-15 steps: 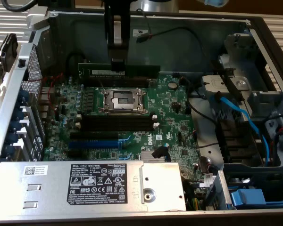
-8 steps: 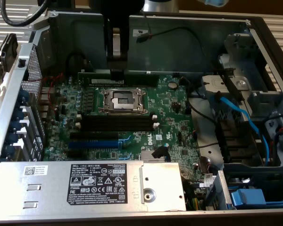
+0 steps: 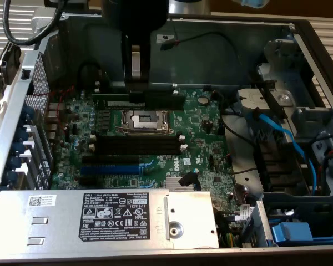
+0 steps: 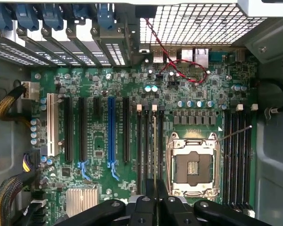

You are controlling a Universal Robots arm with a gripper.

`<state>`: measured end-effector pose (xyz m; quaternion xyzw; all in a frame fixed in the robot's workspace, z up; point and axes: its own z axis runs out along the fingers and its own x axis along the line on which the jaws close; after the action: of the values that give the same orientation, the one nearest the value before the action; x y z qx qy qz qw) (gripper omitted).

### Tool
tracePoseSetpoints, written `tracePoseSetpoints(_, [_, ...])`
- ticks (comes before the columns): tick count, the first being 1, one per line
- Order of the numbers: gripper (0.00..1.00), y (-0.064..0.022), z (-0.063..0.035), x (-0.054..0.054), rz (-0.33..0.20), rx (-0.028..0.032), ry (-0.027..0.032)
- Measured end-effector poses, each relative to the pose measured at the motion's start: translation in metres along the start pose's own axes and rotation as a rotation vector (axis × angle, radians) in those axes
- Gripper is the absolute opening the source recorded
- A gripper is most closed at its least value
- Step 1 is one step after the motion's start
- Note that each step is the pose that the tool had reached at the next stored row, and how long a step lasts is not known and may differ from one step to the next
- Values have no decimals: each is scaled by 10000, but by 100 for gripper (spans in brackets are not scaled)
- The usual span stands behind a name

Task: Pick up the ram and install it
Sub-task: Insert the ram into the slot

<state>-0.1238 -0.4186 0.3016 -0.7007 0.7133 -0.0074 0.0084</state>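
My gripper [image 3: 136,91] reaches down from above into an open computer case and is shut on the ram [image 3: 161,101]. The ram is a long, narrow stick with a pale label, held level above the green motherboard [image 3: 205,133], beyond the CPU socket [image 3: 143,119] in the exterior view. In the wrist view the ram [image 4: 154,150] appears edge-on as a thin line running out from between the black fingers [image 4: 144,207] of the gripper [image 4: 154,200]. It lies parallel to the black memory slots [image 4: 146,150] beside the CPU socket [image 4: 193,165]. Another group of memory slots [image 3: 141,141] lies on the near side of the socket.
A grey power supply box [image 3: 100,213] with a label fills the near edge of the case. Black and blue expansion slots [image 3: 108,169] sit at the exterior view's left front, with a small heatsink [image 3: 180,183] nearby. Drive bays and a blue cable [image 3: 283,138] occupy the right.
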Motion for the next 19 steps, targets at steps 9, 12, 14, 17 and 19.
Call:
tracePoseSetpoints(9, [12, 8, 164, 36, 40, 3, 1])
tracePoseSetpoints(12, [12, 9, 218, 55, 50, 3, 1])
tracePoseSetpoints(14, [12, 9, 254, 77, 55, 4, 1])
tracePoseSetpoints(17, [12, 2, 310, 86, 66, 4, 1])
tracePoseSetpoints(19, [12, -6, 346, 86, 72, 4, 1])
